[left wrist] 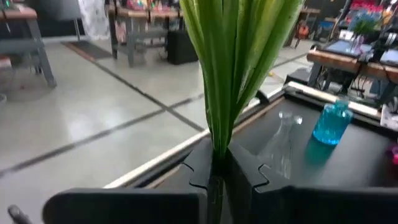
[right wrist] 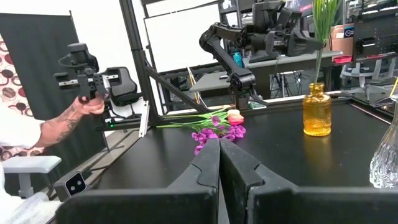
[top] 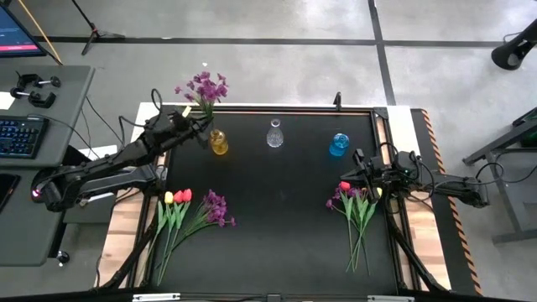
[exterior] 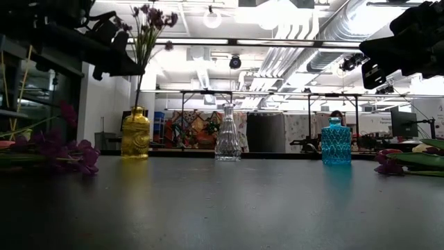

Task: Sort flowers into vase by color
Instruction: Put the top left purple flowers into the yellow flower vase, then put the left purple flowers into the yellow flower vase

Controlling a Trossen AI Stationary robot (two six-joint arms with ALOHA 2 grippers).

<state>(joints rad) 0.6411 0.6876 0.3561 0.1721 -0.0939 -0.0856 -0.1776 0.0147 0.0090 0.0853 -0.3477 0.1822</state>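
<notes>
Matt black tabletop; glossy faceted glass vases; wood edging.

Around my black table lies a grey concrete floor crossed by dark tape lines. Far off I see white ceiling ducts, bright lamps and workbenches; a desk with a keyboard stands left.

The right gripper, jaws closed, faces flowers beside a yellow vase.

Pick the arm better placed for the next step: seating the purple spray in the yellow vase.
Left. The left gripper is shut on the purple spray, whose stem already stands in the yellow vase. The right gripper is shut, empty, near the right-side flowers.
</notes>
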